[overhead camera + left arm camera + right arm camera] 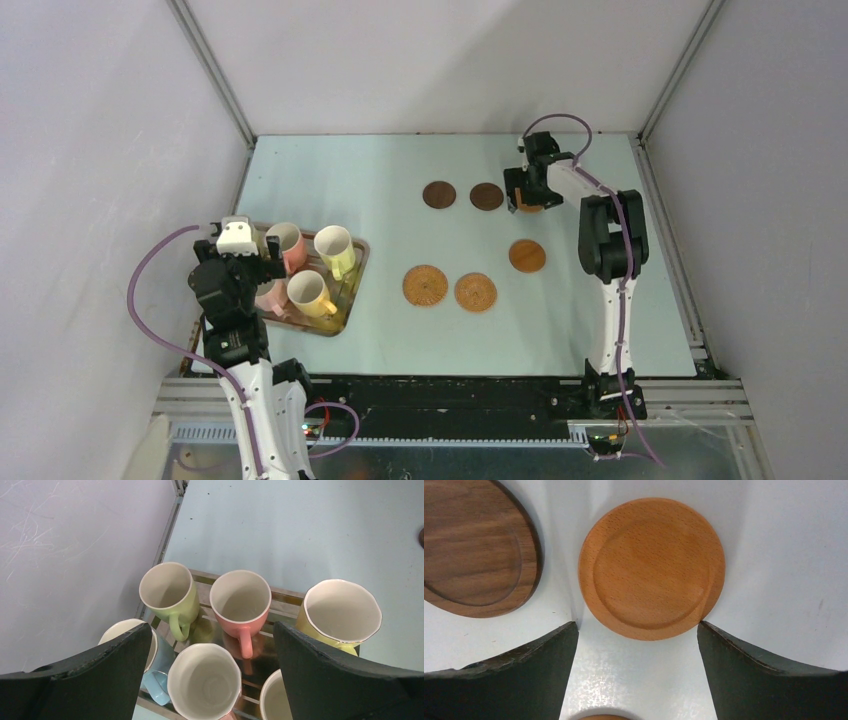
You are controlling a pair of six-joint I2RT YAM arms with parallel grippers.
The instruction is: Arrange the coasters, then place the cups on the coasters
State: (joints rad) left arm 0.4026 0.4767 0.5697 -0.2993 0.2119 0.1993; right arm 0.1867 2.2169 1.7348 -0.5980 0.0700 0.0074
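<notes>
Six coasters lie on the table: two dark brown (pixel 439 194) (pixel 487 196), two woven tan (pixel 425 285) (pixel 475 292), one orange-brown (pixel 527 256) and another orange-brown coaster (pixel 651 567) just beyond my right fingertips. My right gripper (pixel 636 627) (pixel 522 197) stands open low over the table with nothing between its fingers; a dark brown coaster (pixel 474 550) lies beside it. The cups stand on the tray: light green (pixel 167 587), salmon pink (pixel 241 600), yellow (pixel 341 612), blue (pixel 150 677), and a pale cup (pixel 205 682). My left gripper (pixel 212 630) (pixel 262 265) hovers open above them.
The rectangular metal tray (pixel 352 292) sits at the table's left edge near the side wall. A sixth cup's rim (pixel 275 702) shows beside my left gripper's right finger. White walls enclose the table on three sides.
</notes>
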